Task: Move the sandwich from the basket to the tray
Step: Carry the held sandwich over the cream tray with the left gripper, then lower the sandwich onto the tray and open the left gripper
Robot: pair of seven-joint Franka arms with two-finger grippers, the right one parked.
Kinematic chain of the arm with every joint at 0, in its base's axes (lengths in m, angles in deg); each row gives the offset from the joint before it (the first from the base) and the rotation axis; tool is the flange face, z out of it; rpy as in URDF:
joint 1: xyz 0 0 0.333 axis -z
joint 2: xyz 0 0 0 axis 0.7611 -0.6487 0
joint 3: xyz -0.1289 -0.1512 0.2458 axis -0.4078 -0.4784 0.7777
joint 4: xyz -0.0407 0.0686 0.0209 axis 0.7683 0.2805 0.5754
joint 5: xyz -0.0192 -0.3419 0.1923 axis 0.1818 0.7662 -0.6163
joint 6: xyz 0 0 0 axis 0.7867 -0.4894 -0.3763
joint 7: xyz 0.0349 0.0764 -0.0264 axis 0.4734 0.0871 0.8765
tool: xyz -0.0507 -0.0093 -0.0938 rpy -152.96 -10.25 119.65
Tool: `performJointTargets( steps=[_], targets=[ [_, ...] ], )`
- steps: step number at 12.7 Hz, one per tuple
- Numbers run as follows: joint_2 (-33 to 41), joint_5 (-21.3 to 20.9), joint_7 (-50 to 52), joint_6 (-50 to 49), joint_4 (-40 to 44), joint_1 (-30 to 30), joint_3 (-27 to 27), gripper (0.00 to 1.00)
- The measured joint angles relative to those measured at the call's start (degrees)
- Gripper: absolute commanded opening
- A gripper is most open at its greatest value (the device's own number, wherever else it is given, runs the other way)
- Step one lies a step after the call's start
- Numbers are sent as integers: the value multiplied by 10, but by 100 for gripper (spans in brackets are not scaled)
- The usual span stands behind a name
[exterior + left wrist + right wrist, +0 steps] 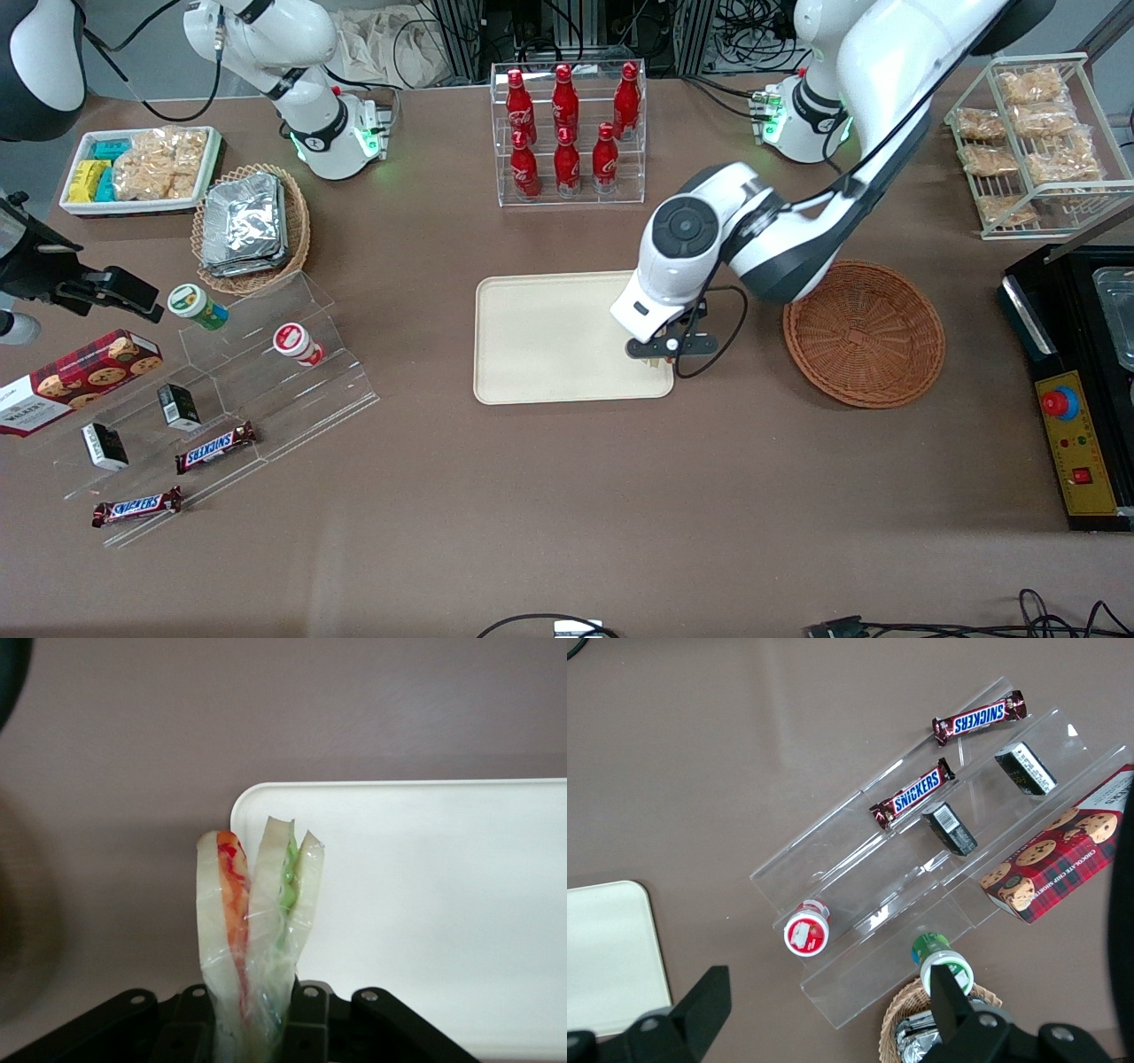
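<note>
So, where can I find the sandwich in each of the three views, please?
Front view: the sandwich is almost hidden under the gripper, over the tray edge nearest the basket.
Left wrist view: sandwich held upright in the shut jaws, in front of a tray corner.
Right wrist view: not in it.
Shared landmark: the cream tray shows in all three.
</note>
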Motion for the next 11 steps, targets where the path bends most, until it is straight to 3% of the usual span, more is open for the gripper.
performJointTargets(
  steps=[4,6,7,8,9,11],
  targets=[
    [-115,-139,90,50,-11,21,0,6],
    [-147,-177,123,57,-10,24,0,7],
    [-149,-179,128,58,-9,24,-2,13],
    [-149,-180,135,59,-8,24,-4,38],
    [-149,-180,144,59,-8,24,-4,97],
    [-149,-180,155,60,-8,25,-4,100]
  ],
)
